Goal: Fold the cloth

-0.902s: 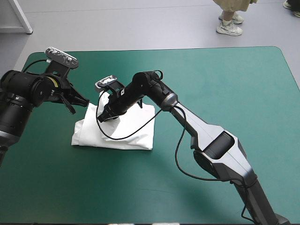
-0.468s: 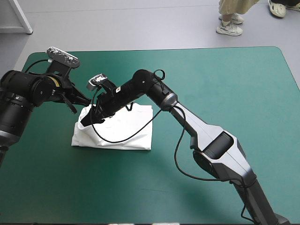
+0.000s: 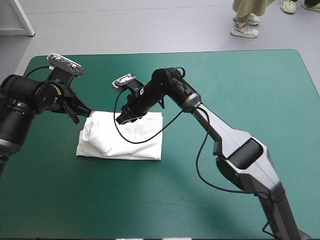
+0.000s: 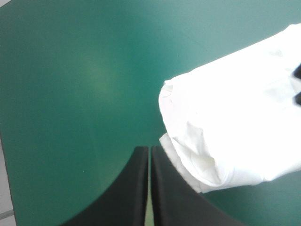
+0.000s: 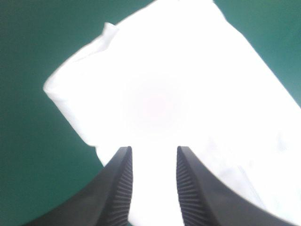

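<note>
Table (image 3: 240,90), teal-green, carries the T-shirt (image 3: 122,137), a folded white bundle lying toward nine o'clock of centre. Right gripper (image 3: 124,118) hangs over the bundle's twelve o'clock edge, fingers narrowly apart and empty. At its ten o'clock corner sits the left gripper (image 3: 86,108), fingers pressed together on nothing.

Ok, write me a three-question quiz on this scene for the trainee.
1. True or false: the shirt lies spread flat, sleeves out.
2. The right jaws are: A) open, over the shirt; B) shut on the shirt; C) shut, clear of the shirt.
3. Which jaws are shut, beside the shirt's corner?
Key: 1 false, it is a folded bundle; 2 A; 3 the left jaws.
</note>
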### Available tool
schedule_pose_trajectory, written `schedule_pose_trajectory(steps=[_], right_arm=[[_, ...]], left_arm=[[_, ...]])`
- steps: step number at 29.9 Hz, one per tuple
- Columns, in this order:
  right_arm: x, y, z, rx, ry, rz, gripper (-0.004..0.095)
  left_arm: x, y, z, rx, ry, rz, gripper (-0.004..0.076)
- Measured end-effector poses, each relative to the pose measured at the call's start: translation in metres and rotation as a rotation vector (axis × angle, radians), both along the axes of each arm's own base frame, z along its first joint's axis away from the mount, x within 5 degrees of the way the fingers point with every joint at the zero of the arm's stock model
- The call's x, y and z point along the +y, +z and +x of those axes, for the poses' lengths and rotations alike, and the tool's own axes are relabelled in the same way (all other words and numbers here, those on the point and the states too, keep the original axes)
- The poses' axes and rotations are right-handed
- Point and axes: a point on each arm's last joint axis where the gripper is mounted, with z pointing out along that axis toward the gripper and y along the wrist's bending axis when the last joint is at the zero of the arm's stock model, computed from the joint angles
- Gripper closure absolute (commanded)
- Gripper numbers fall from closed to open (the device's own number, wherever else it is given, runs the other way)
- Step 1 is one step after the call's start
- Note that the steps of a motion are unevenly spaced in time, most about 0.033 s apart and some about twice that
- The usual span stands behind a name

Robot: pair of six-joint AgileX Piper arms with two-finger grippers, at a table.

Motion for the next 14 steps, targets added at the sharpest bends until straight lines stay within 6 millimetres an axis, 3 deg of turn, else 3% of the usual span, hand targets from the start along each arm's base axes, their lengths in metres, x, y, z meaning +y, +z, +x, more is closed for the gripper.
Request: schedule_pose_trajectory(steps=[5, 9, 11, 14], right_arm=[[-0.049, 0.025, -0.023, 0.009, -0.061, -0.055, 0.0649], [-0.100, 0.016, -0.029, -0.004, -0.200, 0.003, 0.0622], [-0.121, -0.004, -0.028, 0.015, -0.296, 0.070, 0.0516], [-0.135, -0.034, -0.029, 0.051, -0.359, 0.143, 0.0255]], left_arm=[[0.001, -0.001, -0.001, 0.010, 0.011, 0.009, 0.0705], [0.001, 0.000, -0.001, 0.009, 0.012, 0.007, 0.0705], [0.001, 0.000, -0.001, 0.010, 0.015, 0.007, 0.0705], [0.001, 0.000, 0.000, 0.005, 0.014, 0.004, 0.0705]])
